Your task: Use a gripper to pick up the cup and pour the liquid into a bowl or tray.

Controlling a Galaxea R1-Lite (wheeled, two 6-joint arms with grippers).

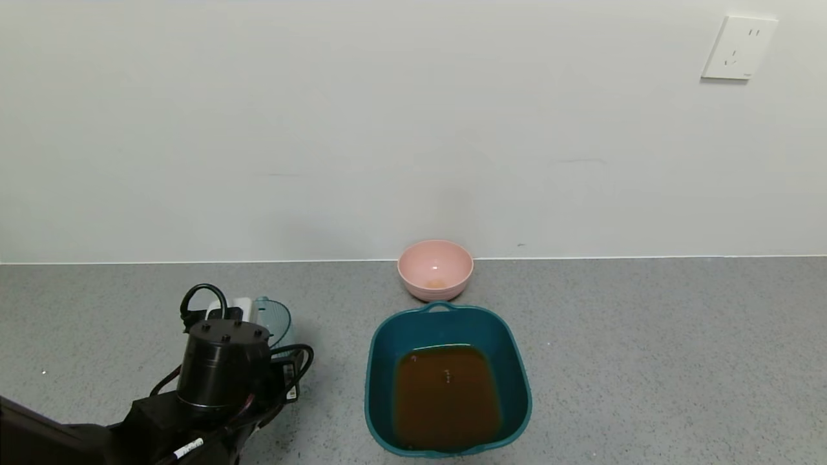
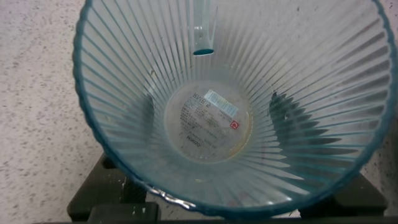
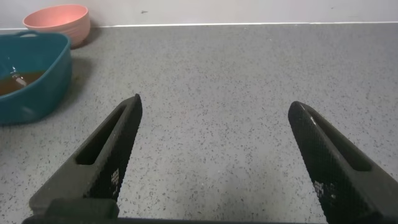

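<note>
Lower left of the head frame, the left gripper (image 1: 258, 336) has its fingers closed around the empty cup (image 1: 274, 323); the liquid (image 1: 446, 394) fills the teal basin (image 1: 387, 342) at lower centre; the right gripper (image 3: 214, 155) fingers are spread wide over the grey surface (image 3: 217, 81)

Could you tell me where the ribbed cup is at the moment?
In the head view the cup sits on the robot's left side of the counter, at the left end effector, left of the teal basin.
</note>
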